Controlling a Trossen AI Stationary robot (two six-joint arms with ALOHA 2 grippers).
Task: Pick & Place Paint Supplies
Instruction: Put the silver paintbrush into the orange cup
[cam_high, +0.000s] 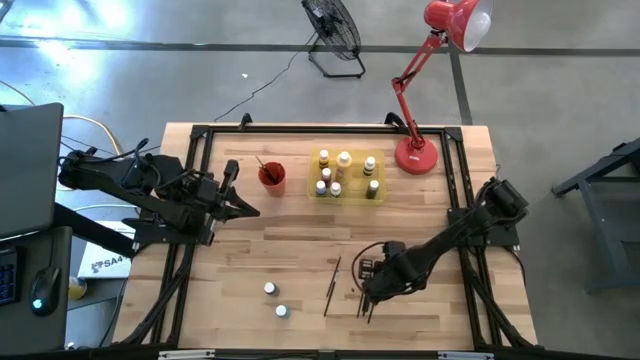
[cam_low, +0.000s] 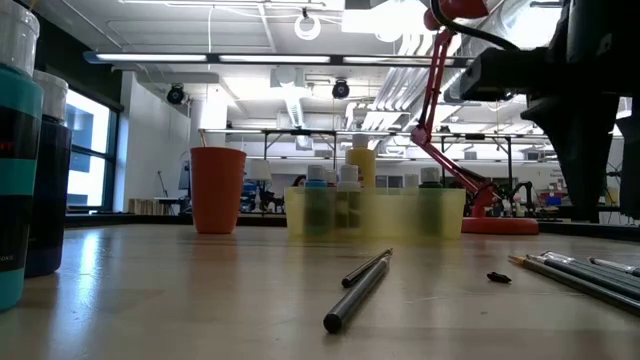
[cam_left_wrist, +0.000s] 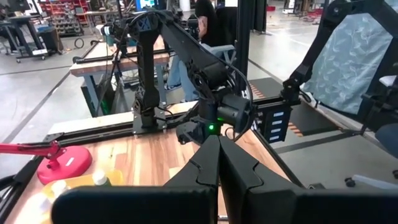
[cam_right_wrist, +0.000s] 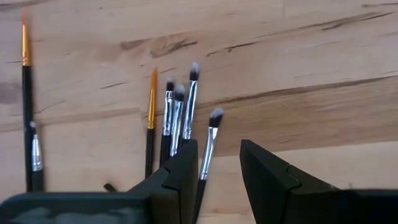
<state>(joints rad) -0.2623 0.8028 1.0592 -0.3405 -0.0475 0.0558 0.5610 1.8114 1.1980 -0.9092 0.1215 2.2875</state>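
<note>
R gripper (cam_right_wrist: 217, 168) hovers low over thin dark-handled paintbrushes (cam_right_wrist: 180, 112) on the wooden table (cam_right_wrist: 323, 56), jaws parted, nothing gripped; one silver-ferrule brush (cam_right_wrist: 208, 146) runs between them, bristles toward 12 o'clock. L gripper (cam_high: 240, 208) closed, empty.

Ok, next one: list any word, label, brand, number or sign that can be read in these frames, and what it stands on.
"SA4": on the white box on the floor beside the table's left edge, high view; any characters before these cannot be made out.
Label on the dark bottle at the near left, low view: red marks, too blurred to read.
Bottles in the yellow tray: labels too small to read.
Paintbrushes, right wrist view: no print visible.
</note>
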